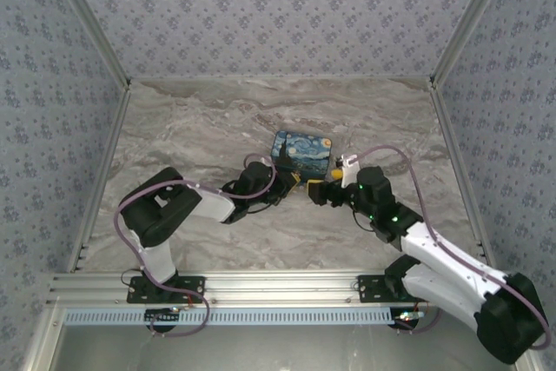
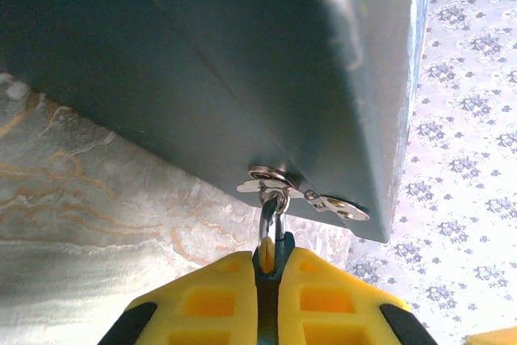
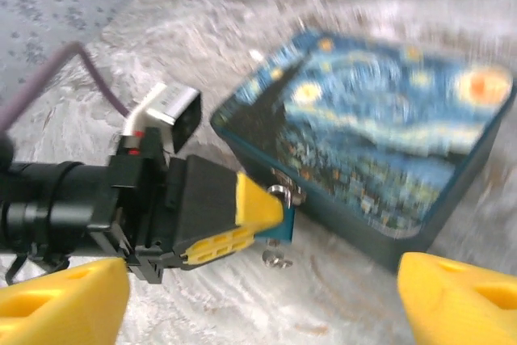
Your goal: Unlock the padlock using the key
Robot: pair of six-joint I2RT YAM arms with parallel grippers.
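Left wrist view: we see left gripper (image 2: 271,258), yellow fingers pressed together, pinching tiny blue-bodied padlock with thin silvery shackle (image 2: 272,214). Shackle is threaded through silvery metal hasp (image 2: 303,193) at lower edge of blue-and-yellow painting-print box (image 2: 202,62).

Right wrist view adds lid print, plus right gripper (image 3: 265,280), yellow fingers spread wide. There we spot what looks like tiny pale silvery metal key (image 3: 278,258) sticking out of padlock's underside; too blurred to be sure.

Top view: both grippers meet at box's near side; padlock too small for us to make out.
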